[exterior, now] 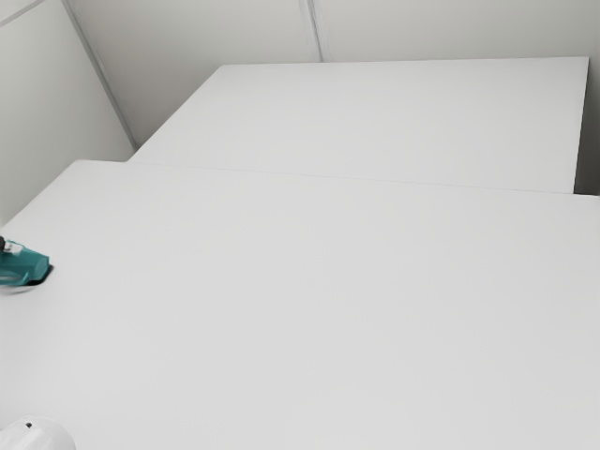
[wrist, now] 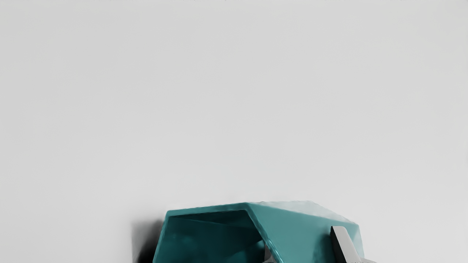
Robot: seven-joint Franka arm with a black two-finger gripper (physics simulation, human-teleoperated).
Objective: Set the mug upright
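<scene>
Exterior view: the mug (exterior: pixel 23 266) is located at the exterior view's left edge, on or just above the near table (exterior: pixel 328 300); whether it bears on the tabletop cannot be determined. It is tilted well over, not upright. Wrist view: its mouth and outer side wall are both visible, directly at the gripper (exterior: pixel 9 246). End effector state: cannot be determined; neither view establishes whether the wall is pinched.

Placement rationale (judgement): a position at the side wall suits turning the body about its base edge, provided that the hold is firm. The target attitude is base down, mouth up. Caution: a loose hold may let the smooth, faceted wall slip or roll.

Surroundings: a white rounded object (exterior: pixel 36 437) stands at the near left corner, well apart from the mug. A second table (exterior: pixel 375 117) adjoins at the far side, with wall panels (exterior: pixel 197 42) beyond. No obstruction is visible beside the mug.
</scene>
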